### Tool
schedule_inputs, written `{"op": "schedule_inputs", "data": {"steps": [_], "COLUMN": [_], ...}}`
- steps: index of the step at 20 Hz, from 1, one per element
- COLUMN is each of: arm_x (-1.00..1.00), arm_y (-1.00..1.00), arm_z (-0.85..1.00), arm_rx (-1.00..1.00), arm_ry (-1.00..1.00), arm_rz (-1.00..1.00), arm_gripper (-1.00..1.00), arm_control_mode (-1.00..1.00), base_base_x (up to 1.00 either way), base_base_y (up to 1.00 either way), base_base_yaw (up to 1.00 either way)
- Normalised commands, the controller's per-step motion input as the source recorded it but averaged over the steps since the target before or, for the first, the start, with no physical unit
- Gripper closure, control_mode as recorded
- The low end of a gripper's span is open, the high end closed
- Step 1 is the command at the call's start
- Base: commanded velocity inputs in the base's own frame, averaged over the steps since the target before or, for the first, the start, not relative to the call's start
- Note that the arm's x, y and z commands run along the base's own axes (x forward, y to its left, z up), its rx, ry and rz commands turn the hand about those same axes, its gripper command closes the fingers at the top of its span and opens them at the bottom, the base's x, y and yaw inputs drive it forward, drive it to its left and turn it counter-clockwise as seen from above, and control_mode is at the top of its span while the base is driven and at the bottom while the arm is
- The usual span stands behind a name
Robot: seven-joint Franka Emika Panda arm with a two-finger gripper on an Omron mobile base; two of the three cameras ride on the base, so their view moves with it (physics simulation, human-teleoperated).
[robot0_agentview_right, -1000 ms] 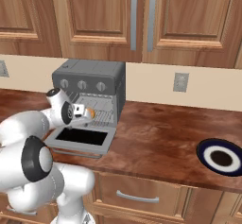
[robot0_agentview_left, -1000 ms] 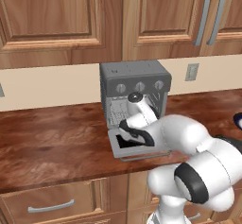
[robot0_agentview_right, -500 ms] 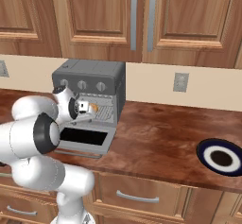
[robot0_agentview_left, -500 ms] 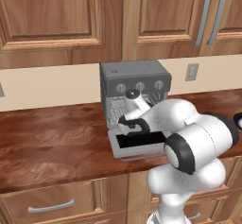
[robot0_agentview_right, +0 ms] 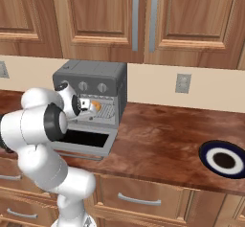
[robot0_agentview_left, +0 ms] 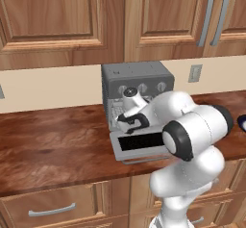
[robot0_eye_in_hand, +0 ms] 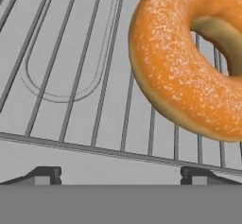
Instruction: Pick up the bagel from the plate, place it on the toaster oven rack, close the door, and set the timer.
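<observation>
Bagel (robot0_eye_in_hand: 189,62) resting on rack (robot0_eye_in_hand: 71,76) inside toaster oven (robot0_agentview_right: 91,85), near its front edge. Tool (robot0_eye_in_hand: 120,175) spread wide, pinching nothing. Door (robot0_agentview_right: 83,140) down flat. Risk: snagging bagel on withdrawal, dragging it off rack onto door.

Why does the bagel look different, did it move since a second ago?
Yes. In the right base view the bagel has gone deeper into the toaster oven, now lying on the toaster oven rack past the open door.
</observation>
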Motion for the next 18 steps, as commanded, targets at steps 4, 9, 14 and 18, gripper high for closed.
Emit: {"op": "schedule_inputs", "data": {"steps": [4, 9, 14, 18], "arm_x": [0.13, -0.83, -1.00, -0.97], "arm_y": [0.13, 0.00, 0.00, 0.14], "arm_z": [0.15, 0.41, 0.63, 0.60], "arm_rx": [0.00, 0.00, 0.00, 0.00], "arm_ry": [-0.03, -0.11, -0.04, 0.01], "arm_rz": [0.00, 0.01, 0.04, 0.05], "arm_gripper": [-1.00, -1.00, -1.00, -1.00], "arm_control_mode": [-1.00, -1.00, -1.00, -1.00], "base_base_x": [0.00, 0.00, 0.00, 0.00], "base_base_y": [0.00, 0.00, 0.00, 0.00], "base_base_yaw": [0.00, 0.00, 0.00, 0.00]}}
